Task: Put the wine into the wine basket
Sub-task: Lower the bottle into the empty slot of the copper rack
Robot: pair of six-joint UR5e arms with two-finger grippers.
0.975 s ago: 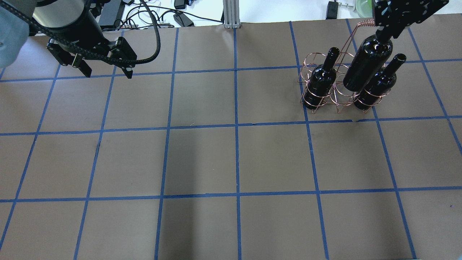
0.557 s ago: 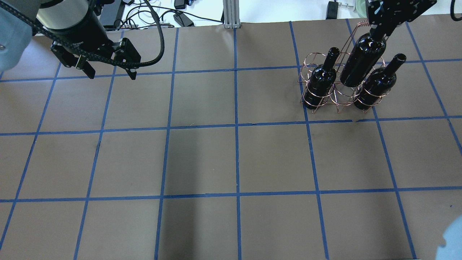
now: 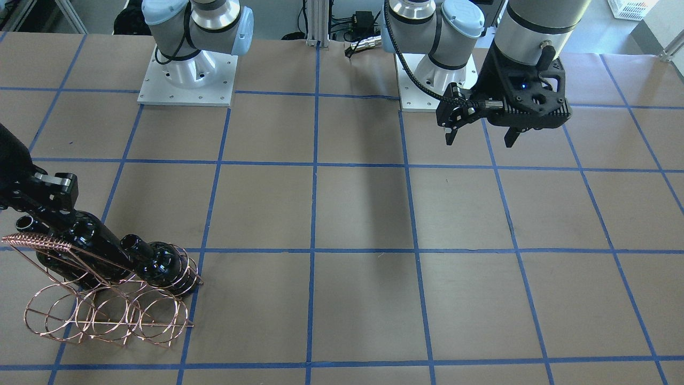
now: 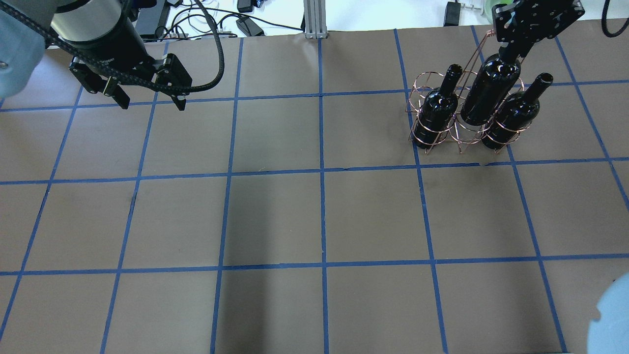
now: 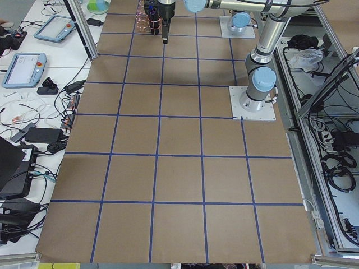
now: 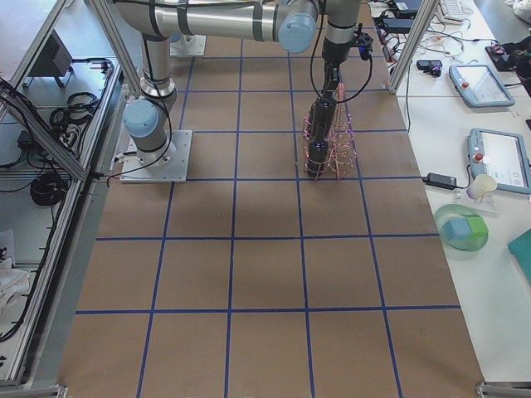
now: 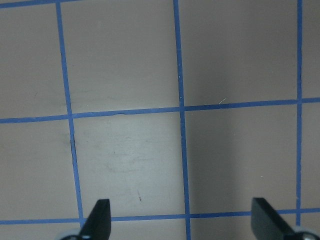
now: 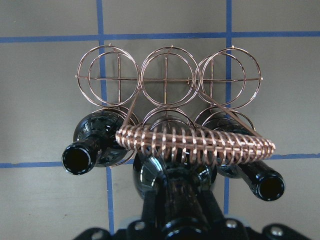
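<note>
The copper wire wine basket [image 4: 459,135] stands at the far right of the table. My right gripper [image 4: 511,49] is shut on the neck of a black wine bottle [image 4: 491,91], held upright with its base in the middle ring of the row nearer me. I cannot tell if the base rests on the bottom. The right wrist view shows this bottle [image 8: 172,185] under the coil-wrapped handle [image 8: 195,142]. Two look-alike bottles [image 4: 437,115] [image 4: 513,118] stand in the rings on either side. My left gripper [image 4: 152,104] is open and empty above the left side of the table.
The basket's outer row of three rings [image 8: 170,77] holds nothing. Cables and power bricks [image 4: 236,22] lie beyond the table's far edge. Blue tape lines [image 4: 322,172] grid the brown table top.
My right gripper has come down and a little to the left, lowering the held bottle into the middle ring between the other two. My left gripper has shifted slightly right.
</note>
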